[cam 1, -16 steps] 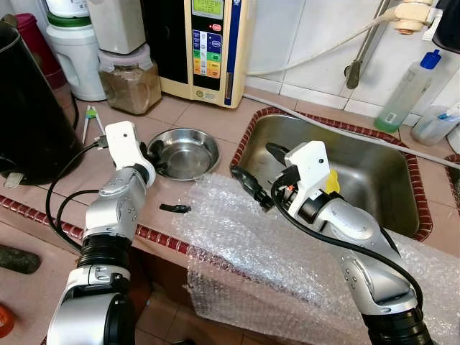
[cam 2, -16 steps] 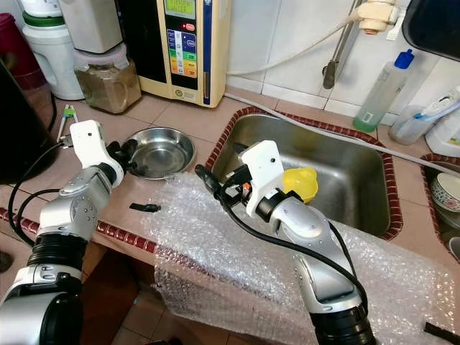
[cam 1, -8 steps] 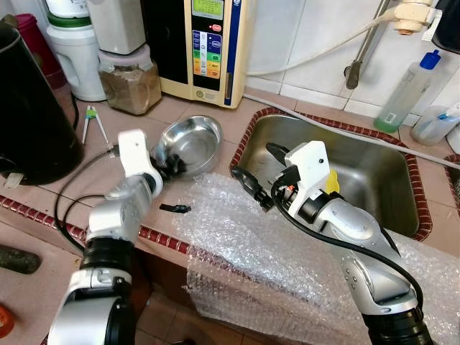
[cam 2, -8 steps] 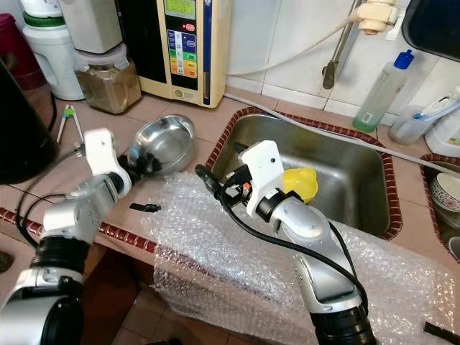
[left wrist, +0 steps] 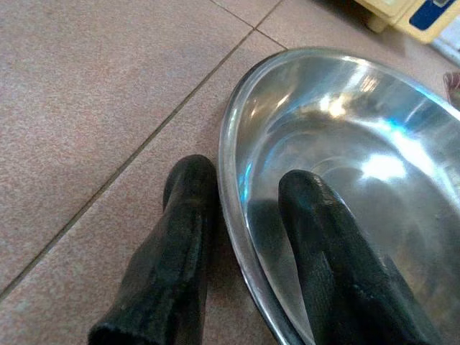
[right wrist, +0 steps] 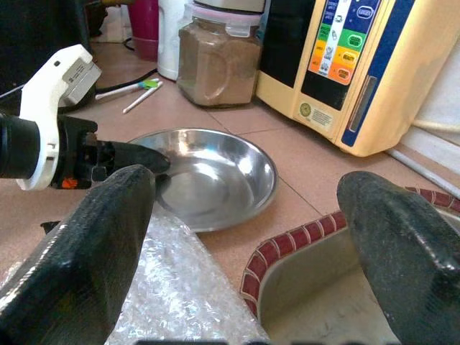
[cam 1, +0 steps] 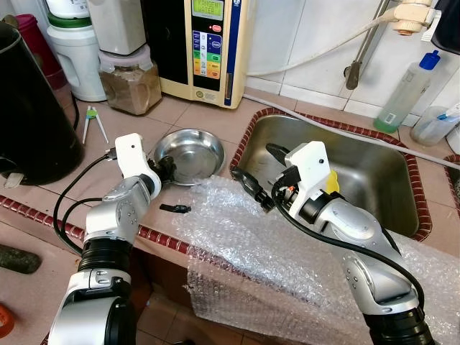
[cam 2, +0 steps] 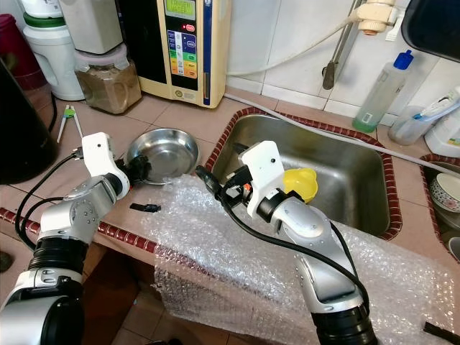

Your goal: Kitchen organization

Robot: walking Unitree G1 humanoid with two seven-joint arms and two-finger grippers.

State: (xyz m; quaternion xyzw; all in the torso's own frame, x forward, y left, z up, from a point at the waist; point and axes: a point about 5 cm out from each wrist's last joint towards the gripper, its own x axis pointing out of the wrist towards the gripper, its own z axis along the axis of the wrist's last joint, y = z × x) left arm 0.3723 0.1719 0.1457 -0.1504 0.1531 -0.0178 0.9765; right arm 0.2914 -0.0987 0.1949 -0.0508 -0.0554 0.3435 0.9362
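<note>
The left gripper point(left wrist: 237, 237) had its two fingers partly open astride the near rim of the stainless-steel bowl point(cam 1: 188, 154), one finger inside and one outside, while the right gripper point(right wrist: 251, 237) stood wide open and empty above the bubble wrap point(cam 1: 287, 251) draped over the worktop's front edge. The bowl sat on the tiled worktop point(cam 1: 72, 180) just beside the sink's point(cam 1: 388, 180) left edge. It looked light, stiff and slick, so that thin rim seemed the right hold; some writing on the water purifier point(cam 1: 208, 43) was readable.
</note>
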